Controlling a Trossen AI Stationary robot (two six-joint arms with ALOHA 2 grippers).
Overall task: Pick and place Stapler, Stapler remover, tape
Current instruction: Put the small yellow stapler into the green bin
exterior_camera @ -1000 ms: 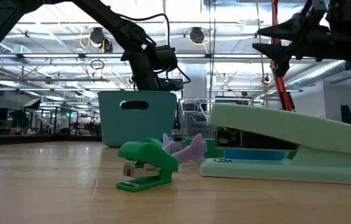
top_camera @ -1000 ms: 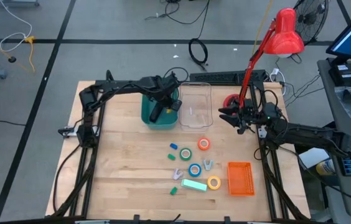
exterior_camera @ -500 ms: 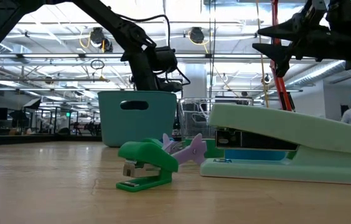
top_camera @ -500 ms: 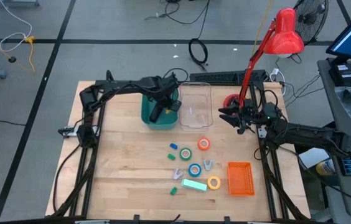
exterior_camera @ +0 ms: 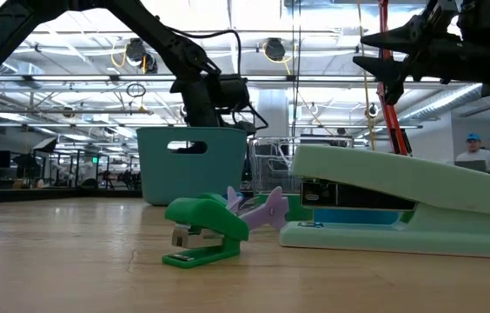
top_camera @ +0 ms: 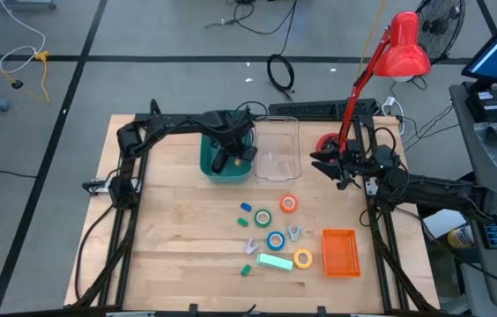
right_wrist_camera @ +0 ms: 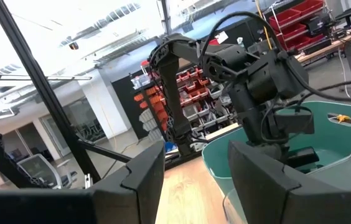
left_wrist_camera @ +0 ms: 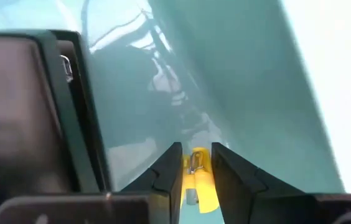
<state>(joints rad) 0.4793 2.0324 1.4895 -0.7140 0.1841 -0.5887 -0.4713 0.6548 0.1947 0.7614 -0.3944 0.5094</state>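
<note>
My left gripper (top_camera: pixel 224 162) reaches down into the teal bin (top_camera: pixel 209 167). In the left wrist view it (left_wrist_camera: pixel 196 152) is shut on a small yellow staple remover (left_wrist_camera: pixel 196 163). A black bar-shaped thing (left_wrist_camera: pixel 32 106), apparently the stapler, stands inside the bin beside it. Orange-red (top_camera: pixel 289 204), green (top_camera: pixel 263 217), blue (top_camera: pixel 275 239) and yellow (top_camera: pixel 303 259) tape rolls lie flat on the table. My right gripper (top_camera: pixel 315 162) hovers open near the table's right edge, touching nothing. My left gripper pinches the yellow staple remover's metal-clawed end (left_wrist_camera: pixel 195 177) between its two fingers. It comes from above, pointing down into the teal bin. Whether the remover rests on the bin's floor or hangs clear, I cannot tell.
A clear plastic container (top_camera: pixel 277 150) stands right of the bin. A mint-green stapler (top_camera: pixel 275 261), purple (top_camera: pixel 251 246) staple removers, green (top_camera: pixel 247 269) and blue (top_camera: pixel 246 208) mini staplers and an orange basket (top_camera: pixel 340 253) lie among the tapes. A red lamp (top_camera: pixel 400 48) stands at the far right.
My left gripper has shifted a little inside the teal bin and tipped more upright. A person in the room behind the table has moved.
</note>
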